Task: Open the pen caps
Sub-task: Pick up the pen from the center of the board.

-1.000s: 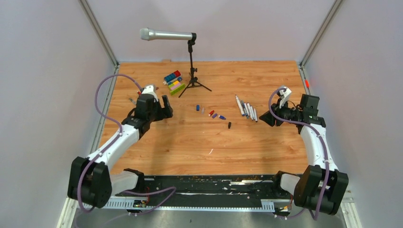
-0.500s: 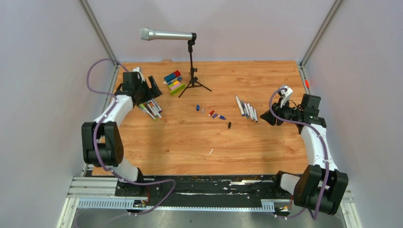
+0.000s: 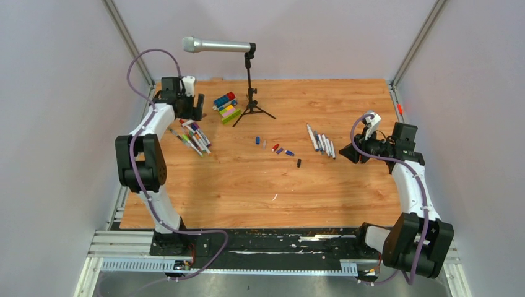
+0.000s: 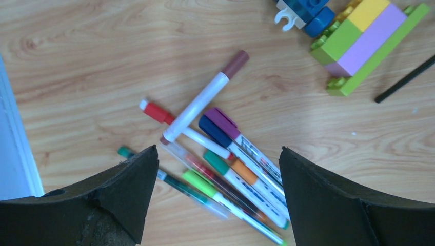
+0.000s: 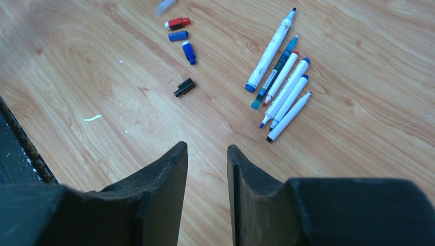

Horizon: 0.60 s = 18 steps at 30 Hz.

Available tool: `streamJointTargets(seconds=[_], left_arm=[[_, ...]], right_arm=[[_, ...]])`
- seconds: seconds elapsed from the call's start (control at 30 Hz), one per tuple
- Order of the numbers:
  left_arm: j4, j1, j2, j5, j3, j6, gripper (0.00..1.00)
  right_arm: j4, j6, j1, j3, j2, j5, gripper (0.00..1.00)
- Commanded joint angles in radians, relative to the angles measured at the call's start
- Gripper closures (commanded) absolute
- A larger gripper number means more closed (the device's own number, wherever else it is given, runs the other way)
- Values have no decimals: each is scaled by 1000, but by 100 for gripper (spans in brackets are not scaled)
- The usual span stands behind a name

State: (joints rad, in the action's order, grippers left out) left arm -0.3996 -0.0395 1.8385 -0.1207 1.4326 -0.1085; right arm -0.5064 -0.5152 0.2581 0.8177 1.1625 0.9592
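Top view: a wooden table (image 3: pixel 260 185) seen from above. The left gripper (image 3: pixel 192 108) reaches into the far left corner, close to a heap of capped pens (image 3: pixel 193 137), with toy blocks (image 3: pixel 226 106) just to its right. A microphone (image 3: pixel 216 45) stands on a black stand at the back. Loose caps (image 3: pixel 277 148) lie mid-table, and to their right is a row of uncapped pens (image 3: pixel 322 142). The right gripper (image 3: pixel 348 153) hovers beside that row

Left wrist view: the two black fingers (image 4: pixel 128 189) are spread wide with nothing between them. Below them the capped pens (image 4: pixel 225 154) lie criss-crossed, with brown, red, purple, blue, green and orange caps on. The toy blocks (image 4: pixel 364 41) sit at the upper right

Right wrist view: the fingers (image 5: pixel 164 179) are nearly together with a slim gap, pinching nothing. Beyond them, six uncapped pens (image 5: pixel 279 77) lie side by side. To their left, red, blue and black loose caps (image 5: pixel 184 87) are scattered on the wood
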Motion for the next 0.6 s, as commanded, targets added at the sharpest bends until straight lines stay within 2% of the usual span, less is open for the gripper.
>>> streamJointTargets(seconds=[0.0, 0.1, 0.57], left_arm=[[19, -2, 95, 29, 110, -181, 12], [-80, -2, 189, 24, 212, -259, 23], [-152, -2, 357, 13, 361, -299, 48]], right_arm=[[37, -7, 4, 9, 2, 18, 65], [37, -8, 4, 9, 3, 17, 65], [31, -11, 3, 17, 16, 14, 65]])
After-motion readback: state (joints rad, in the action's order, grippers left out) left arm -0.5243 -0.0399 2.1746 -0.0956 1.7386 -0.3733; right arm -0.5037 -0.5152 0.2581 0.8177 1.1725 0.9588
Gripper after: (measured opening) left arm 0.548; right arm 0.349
